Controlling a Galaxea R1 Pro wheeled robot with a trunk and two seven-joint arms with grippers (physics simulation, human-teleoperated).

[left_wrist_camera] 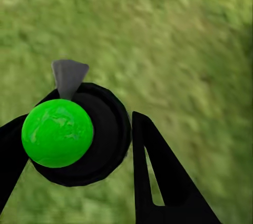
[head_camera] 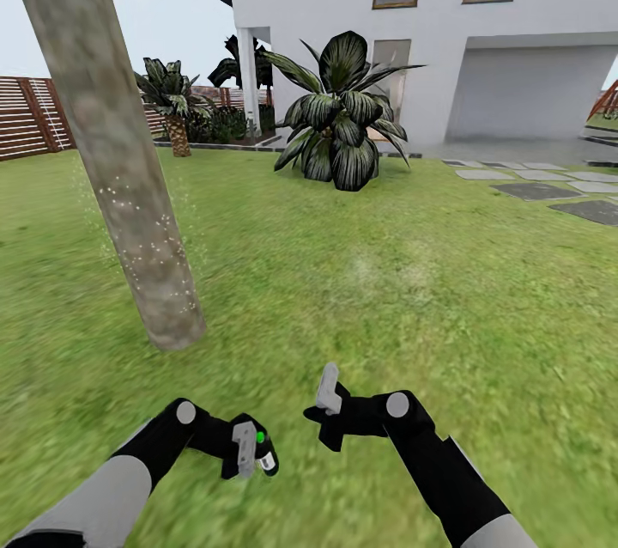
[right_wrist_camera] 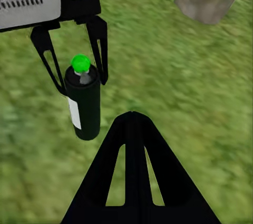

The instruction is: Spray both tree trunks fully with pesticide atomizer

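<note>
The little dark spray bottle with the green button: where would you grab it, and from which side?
Around the dark cylindrical body of the small dark spray bottle with the green button, from the sides, which is how the left tool holds it now. The body is straight-walled and round, so two fingers can straddle it. That leaves the green button on top and the grey nozzle free.

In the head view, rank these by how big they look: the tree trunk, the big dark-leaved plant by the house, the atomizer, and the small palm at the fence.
1. Tree trunk, though the atomizer is nearer.
2. Dark-leaved plant.
3. Small palm, farther off.
4. Atomizer, held in the left gripper.
</note>
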